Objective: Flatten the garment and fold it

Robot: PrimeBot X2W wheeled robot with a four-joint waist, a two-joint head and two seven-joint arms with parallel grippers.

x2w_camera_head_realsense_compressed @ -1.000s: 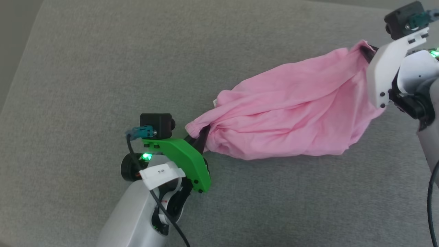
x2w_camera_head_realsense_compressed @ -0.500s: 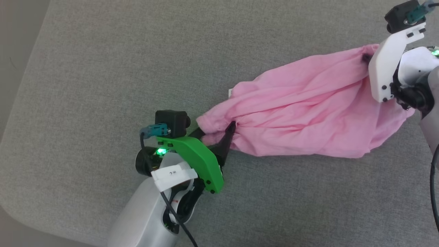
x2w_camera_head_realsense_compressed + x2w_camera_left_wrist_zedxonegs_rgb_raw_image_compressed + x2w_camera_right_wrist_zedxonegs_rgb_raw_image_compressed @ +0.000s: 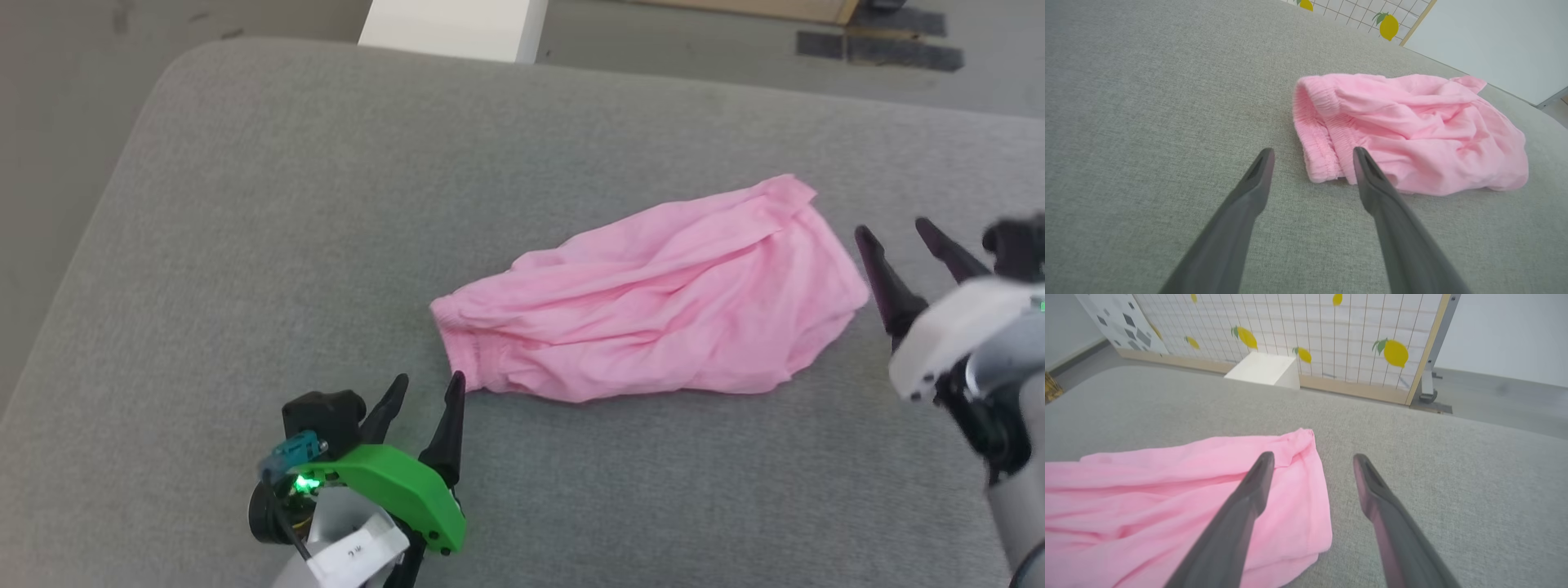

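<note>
My left gripper sits at 7 o'clock in the head view. Its two dark fingers are spread apart with nothing between them, released and pointing toward 12. My right gripper sits at 3 o'clock, also spread wide and empty, with its fingers slanting toward 11.

The garment lies loose on the grey cushion, just toward 3 o'clock from the middle of the head view. It is a wrinkled pink heap, longer than it is wide, running from 8 o'clock up to 2 o'clock. The gathered elastic edge is at the 8 o'clock end, just beside my left fingertips. The 2 o'clock end comes to a small folded corner near my right fingers. The cloth is creased along its length and bunched, not spread flat.

In my left wrist view the elastic band stands at 12 o'clock from my open fingers. The tip of the finger on the 3 o'clock side crosses the cloth's near edge, and I cannot tell whether it touches.

In my right wrist view the garment fills the 8 o'clock side. One finger shows in front of it and the other over bare cushion.

Beyond the cushion at 12 o'clock stand a white box and a grid panel printed with lemons.
</note>
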